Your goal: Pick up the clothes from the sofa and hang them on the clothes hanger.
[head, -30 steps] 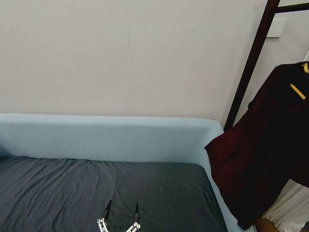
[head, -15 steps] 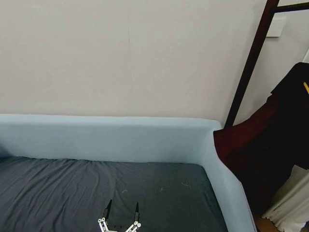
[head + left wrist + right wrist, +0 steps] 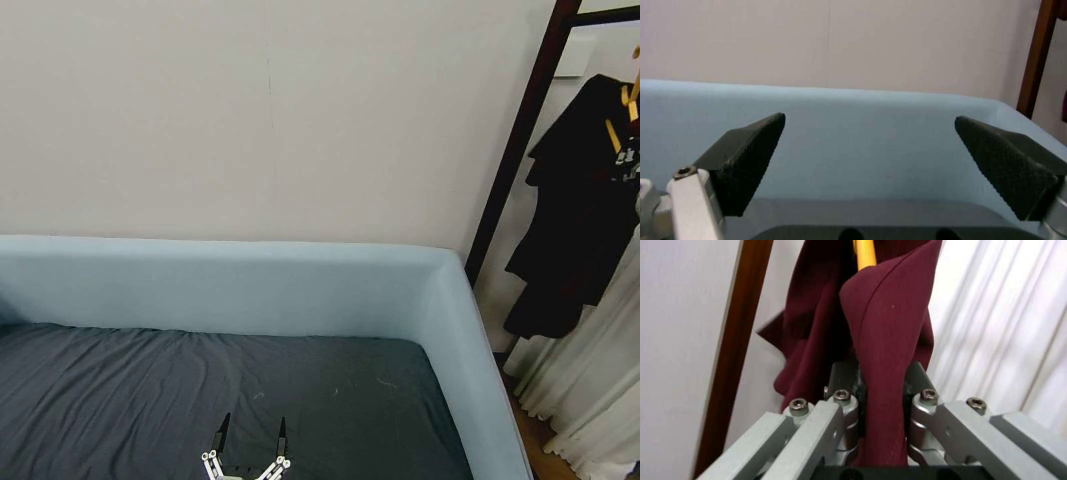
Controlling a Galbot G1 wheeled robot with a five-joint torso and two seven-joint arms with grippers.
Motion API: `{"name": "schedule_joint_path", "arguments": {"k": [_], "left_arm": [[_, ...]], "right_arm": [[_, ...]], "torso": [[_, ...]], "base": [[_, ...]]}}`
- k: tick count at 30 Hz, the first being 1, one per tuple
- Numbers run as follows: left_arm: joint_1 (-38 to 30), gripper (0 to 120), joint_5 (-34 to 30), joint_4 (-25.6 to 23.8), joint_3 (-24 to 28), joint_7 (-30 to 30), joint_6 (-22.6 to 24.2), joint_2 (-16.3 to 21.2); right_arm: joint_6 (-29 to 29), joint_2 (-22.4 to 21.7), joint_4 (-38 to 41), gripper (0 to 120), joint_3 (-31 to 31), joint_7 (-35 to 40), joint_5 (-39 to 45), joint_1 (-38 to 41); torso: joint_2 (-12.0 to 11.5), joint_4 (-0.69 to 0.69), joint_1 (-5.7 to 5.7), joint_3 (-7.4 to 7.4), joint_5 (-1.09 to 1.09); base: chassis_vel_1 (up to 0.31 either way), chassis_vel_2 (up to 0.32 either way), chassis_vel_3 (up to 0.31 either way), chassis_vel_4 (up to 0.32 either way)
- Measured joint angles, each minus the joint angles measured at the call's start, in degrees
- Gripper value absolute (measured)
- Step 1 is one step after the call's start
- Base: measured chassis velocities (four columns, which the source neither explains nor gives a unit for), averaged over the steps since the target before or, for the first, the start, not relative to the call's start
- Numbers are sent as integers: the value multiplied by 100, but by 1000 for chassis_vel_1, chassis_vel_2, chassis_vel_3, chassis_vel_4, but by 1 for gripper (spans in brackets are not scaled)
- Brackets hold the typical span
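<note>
The right gripper (image 3: 881, 387) pinches a fold of the dark red shirt (image 3: 575, 220), up at 2 o'clock in the head view. It looks soft and light, so a thick fold holds best. The left gripper (image 3: 250, 445), at 6 o'clock, is wide open and empty

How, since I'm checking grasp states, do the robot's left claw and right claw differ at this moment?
The left claw is open and empty; the right claw is shut on the dark maroon cloth garment. The left claw hovers over the dark grey seat cushion of the light blue sofa; the right claw is by the yellow hanger and dark brown wooden rack post. Both are two-fingered.
</note>
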Motion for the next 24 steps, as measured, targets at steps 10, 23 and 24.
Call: {"name": "schedule_joint_path", "arguments": {"k": [10, 23, 24], "left_arm": [[-20, 100, -58, -16, 2, -5, -62, 57], [87, 100, -70, -117, -73, -10, -159, 77], [90, 100, -80, -119, -83, -10, -164, 82]], "right_arm": [[-231, -145, 116, 8, -620, -15, -459, 467], [-1048, 304, -174, 8, -1651, 573, 643, 2033], [-1075, 354, -190, 8, -1703, 648, 731, 2117]], "torso": [[1, 2, 0, 0, -7], [1, 6, 0, 0, -1], [1, 6, 0, 0, -2]], "base": [[0, 0, 0, 0], [0, 0, 0, 0], [0, 0, 0, 0]]}}
